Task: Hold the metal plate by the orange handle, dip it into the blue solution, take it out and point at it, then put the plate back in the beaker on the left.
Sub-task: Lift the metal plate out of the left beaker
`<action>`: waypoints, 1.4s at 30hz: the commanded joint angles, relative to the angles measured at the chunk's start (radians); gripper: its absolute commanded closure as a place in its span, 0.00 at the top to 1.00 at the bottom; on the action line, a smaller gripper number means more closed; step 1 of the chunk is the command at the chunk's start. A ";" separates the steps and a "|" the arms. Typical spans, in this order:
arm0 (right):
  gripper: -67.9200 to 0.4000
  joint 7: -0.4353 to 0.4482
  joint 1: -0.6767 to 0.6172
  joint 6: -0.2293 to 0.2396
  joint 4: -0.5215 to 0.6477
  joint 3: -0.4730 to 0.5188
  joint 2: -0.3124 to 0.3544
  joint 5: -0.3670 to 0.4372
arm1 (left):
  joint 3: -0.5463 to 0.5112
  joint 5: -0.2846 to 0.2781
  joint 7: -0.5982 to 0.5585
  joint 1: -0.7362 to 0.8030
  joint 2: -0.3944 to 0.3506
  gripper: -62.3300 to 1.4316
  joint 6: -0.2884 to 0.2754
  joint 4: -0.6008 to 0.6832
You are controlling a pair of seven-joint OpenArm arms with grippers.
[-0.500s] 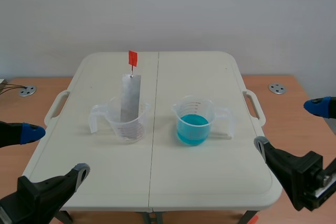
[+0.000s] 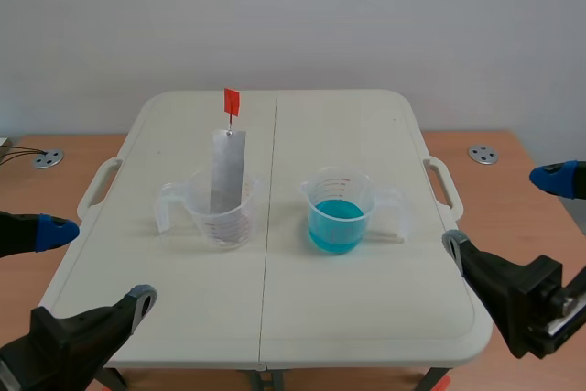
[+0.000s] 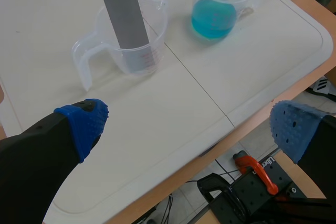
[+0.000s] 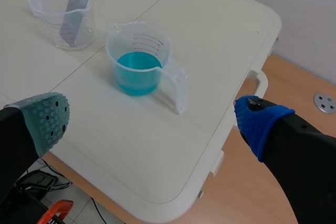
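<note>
A grey metal plate with a small orange handle on top stands upright in the clear left beaker. To its right sits a second clear beaker holding blue solution. My left gripper is open at the table's near left corner, well short of the plate and left beaker. At the near right edge my right gripper is open too, with the blue beaker ahead of it. Neither holds anything.
The white folding table has carry handles at its left and right sides. It rests on a wooden surface with round metal fittings. Below the table edge the left wrist view shows a black base with an orange clamp.
The right gripper has barely moved. The plate, both beakers and the left arm stay where they were.
</note>
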 commanded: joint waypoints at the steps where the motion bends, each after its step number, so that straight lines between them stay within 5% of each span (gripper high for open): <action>1: 0.97 0.013 0.024 -0.002 0.007 -0.006 0.002 0.008 | 0.003 -0.006 -0.014 0.000 0.005 1.00 -0.002 0.013; 10: 0.97 0.000 0.098 -0.004 0.007 -0.094 0.002 0.008 | 0.003 -0.007 -0.015 0.000 0.005 1.00 0.003 0.013; 12: 0.97 0.005 0.114 -0.005 0.005 -0.109 0.002 0.008 | 0.003 -0.007 -0.014 0.000 0.005 0.72 0.003 0.013; 15: 0.97 0.007 0.140 -0.007 0.005 -0.128 0.002 0.009 | 0.003 -0.007 -0.018 0.000 0.005 0.07 0.002 0.013; 16: 0.97 0.006 0.148 -0.007 0.003 -0.135 0.002 0.010 | 0.003 -0.007 -0.018 0.000 0.005 0.04 0.002 0.013; 26: 0.97 -0.004 0.300 -0.006 -0.093 -0.220 0.002 0.036 | 0.003 0.010 -0.019 0.074 -0.004 0.07 0.034 0.013; 35: 0.97 -0.004 0.445 -0.007 -0.145 -0.309 0.002 0.076 | -0.019 0.193 -0.014 0.363 -0.023 0.07 0.172 0.013; 42: 0.97 -0.023 0.555 -0.006 -0.213 -0.370 -0.024 0.117 | -0.044 0.269 -0.014 0.543 -0.023 0.07 0.194 0.013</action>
